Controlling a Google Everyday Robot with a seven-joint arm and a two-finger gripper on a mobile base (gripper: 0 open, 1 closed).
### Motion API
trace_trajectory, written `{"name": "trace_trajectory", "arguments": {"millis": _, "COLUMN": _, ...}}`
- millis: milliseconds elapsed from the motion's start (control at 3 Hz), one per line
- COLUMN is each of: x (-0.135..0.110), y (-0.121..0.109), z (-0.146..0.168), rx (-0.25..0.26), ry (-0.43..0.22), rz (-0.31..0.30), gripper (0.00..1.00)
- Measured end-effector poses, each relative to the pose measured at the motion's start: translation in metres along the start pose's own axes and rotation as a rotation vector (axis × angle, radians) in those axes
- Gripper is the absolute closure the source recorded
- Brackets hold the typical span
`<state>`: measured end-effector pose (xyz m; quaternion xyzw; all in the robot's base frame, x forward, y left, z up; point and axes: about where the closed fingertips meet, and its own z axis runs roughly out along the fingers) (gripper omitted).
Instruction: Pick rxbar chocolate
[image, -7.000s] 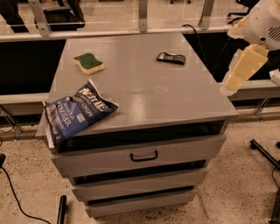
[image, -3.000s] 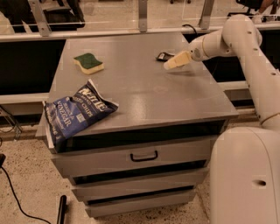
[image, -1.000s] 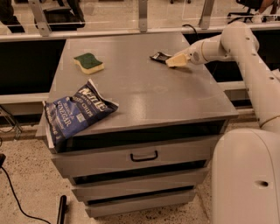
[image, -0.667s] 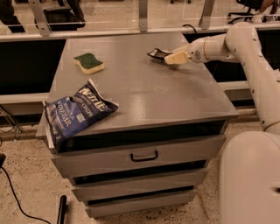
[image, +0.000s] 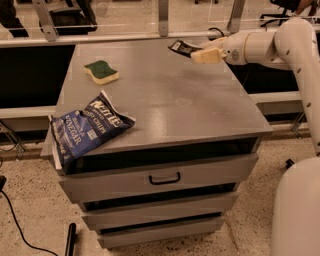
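The rxbar chocolate (image: 179, 48), a small dark bar with a pale patch, is held tilted a little above the far right part of the grey cabinet top (image: 165, 95). My gripper (image: 196, 53), with cream fingers, reaches in from the right on the white arm (image: 260, 45) and is shut on the bar's right end. The bar sticks out to the left of the fingers.
A green-and-yellow sponge (image: 101, 71) lies at the far left of the top. A big blue chip bag (image: 85, 130) hangs over the front left corner. Drawers (image: 164, 177) are below. A railing (image: 125, 36) runs behind the cabinet. My white base (image: 297, 210) stands at the lower right.
My arm came in from the right to the bar on the top and closed on it. The bar has since risen off the surface and shifted slightly left.
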<state>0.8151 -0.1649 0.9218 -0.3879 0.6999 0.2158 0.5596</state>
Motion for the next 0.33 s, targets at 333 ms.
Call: {"name": "trace_trajectory", "arguments": {"millis": 333, "x": -0.0007, "y": 0.0004, "z": -0.0001, "rx": -0.001, "ry": -0.002, "rz": -0.001, "gripper": 1.0}}
